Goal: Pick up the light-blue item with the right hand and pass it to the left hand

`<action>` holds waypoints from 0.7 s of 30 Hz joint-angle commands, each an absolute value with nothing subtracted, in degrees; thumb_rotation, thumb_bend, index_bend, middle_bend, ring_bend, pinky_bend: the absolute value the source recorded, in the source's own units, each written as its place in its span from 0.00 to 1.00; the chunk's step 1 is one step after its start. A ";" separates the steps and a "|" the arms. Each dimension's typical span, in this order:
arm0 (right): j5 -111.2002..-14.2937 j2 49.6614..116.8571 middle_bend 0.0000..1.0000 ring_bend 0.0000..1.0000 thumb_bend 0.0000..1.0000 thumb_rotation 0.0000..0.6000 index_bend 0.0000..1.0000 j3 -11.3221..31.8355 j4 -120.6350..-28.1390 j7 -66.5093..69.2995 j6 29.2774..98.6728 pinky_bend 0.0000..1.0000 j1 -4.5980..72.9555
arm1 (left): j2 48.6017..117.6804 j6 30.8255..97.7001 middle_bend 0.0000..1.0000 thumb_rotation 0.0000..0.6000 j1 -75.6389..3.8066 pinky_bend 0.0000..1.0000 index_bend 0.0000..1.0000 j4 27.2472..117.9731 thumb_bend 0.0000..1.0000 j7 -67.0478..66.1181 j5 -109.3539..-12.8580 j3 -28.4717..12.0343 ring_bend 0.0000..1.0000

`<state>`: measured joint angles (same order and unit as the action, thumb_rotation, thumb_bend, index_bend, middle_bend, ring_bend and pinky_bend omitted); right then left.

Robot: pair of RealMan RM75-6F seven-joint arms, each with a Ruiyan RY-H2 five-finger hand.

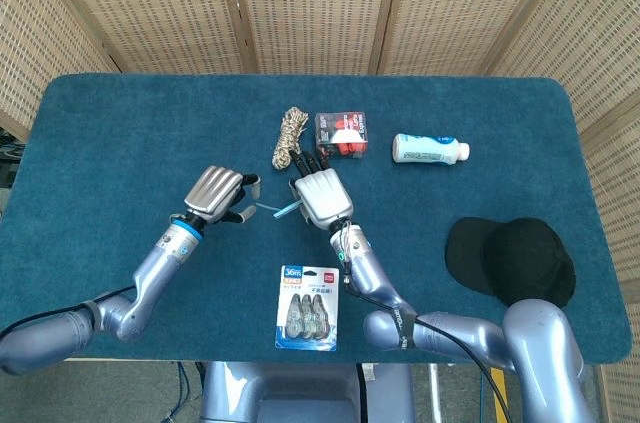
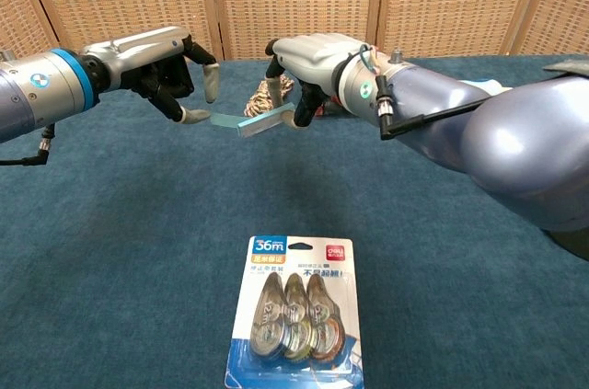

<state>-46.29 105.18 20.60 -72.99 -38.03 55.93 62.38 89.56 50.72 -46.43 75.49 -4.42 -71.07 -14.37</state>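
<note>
The light-blue item (image 2: pixel 262 120) is a thin flat strip held level above the blue table, also seen as a sliver in the head view (image 1: pixel 283 209). My right hand (image 2: pixel 317 62) pinches its right end from the side. My left hand (image 2: pixel 170 67) hovers just left of the strip's left end, fingers spread, thumb below and a finger raised above. The left thumb tip meets the strip's left end. In the head view the left hand (image 1: pixel 216 193) is seen from its back.
A pack of correction tapes (image 2: pixel 294 315) lies on the table near me. Behind the hands are a coiled rope (image 1: pixel 290 135), a red box (image 1: pixel 341 133) and a white bottle (image 1: pixel 430 149). A black cap (image 1: pixel 510 260) lies at the right.
</note>
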 commanded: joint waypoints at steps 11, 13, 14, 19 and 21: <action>-45.95 104.71 0.04 0.00 0.57 1.00 0.64 20.36 -73.44 -37.76 56.20 0.00 62.50 | 92.31 50.95 1.00 1.00 -47.75 0.90 0.55 73.75 0.32 -5.57 -69.57 -14.11 0.98; -45.92 104.64 0.04 0.00 0.57 1.00 0.64 20.31 -73.43 -37.68 56.20 0.00 62.50 | 92.64 50.97 1.00 1.00 -47.90 0.90 0.55 73.53 0.33 -5.57 -69.30 -14.18 0.98; -45.90 104.56 0.04 0.00 0.57 1.00 0.64 20.27 -73.43 -37.61 56.20 0.00 62.47 | 92.93 51.05 1.00 1.00 -48.04 0.90 0.55 73.27 0.34 -5.71 -69.25 -14.19 0.98; -45.89 104.26 0.04 0.00 0.57 1.00 0.64 20.20 -73.50 -37.36 56.17 0.00 62.42 | 93.70 50.95 1.00 1.00 -48.37 0.90 0.55 72.59 0.35 -5.84 -68.81 -14.13 0.98; -45.89 104.14 0.04 0.00 0.57 1.00 0.64 20.17 -73.53 -37.31 56.16 0.00 62.42 | 93.93 50.95 1.00 1.00 -48.47 0.90 0.56 72.34 0.36 -5.84 -68.67 -14.14 0.98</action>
<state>-45.89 104.15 20.18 -73.52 -37.32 56.16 62.42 93.87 50.95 -48.43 72.40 -5.84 -68.72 -14.13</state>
